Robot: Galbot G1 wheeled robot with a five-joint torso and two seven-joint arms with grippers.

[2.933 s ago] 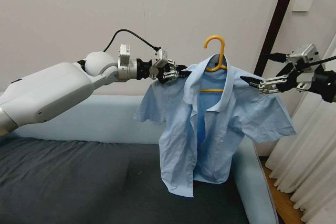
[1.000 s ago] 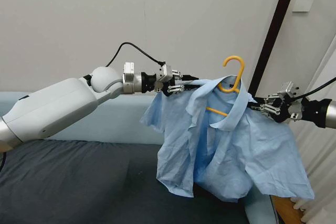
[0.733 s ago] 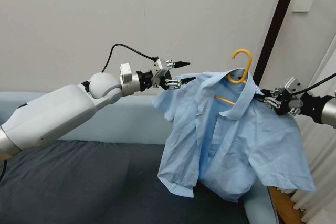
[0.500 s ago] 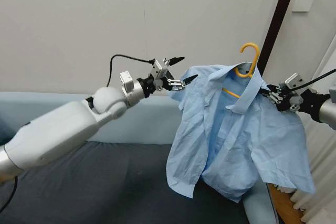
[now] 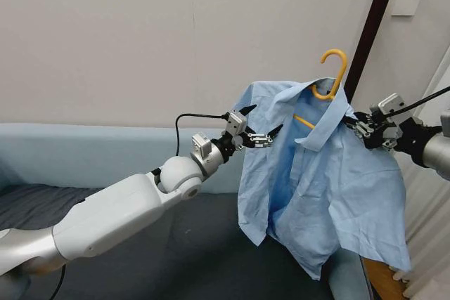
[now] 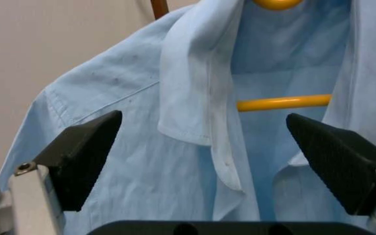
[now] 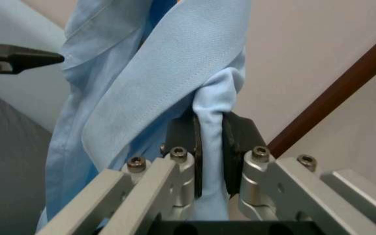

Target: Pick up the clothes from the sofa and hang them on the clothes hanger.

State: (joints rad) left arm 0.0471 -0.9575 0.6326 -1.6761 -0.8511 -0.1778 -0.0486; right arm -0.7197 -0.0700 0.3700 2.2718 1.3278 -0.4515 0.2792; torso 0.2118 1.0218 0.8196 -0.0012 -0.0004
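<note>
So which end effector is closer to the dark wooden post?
Right. The right end effector, shut on the blue shirt, sits just beside the post; the left end effector hangs open at the shirt's other side, farther off.

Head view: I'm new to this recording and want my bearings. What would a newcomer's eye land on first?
A light blue shirt on a yellow hanger hangs in mid-air over the end of the sofa, right of centre. The right gripper is clamped on fabric at its shoulder, while the left gripper is open by the shirt's other side, fingers wide.
</note>
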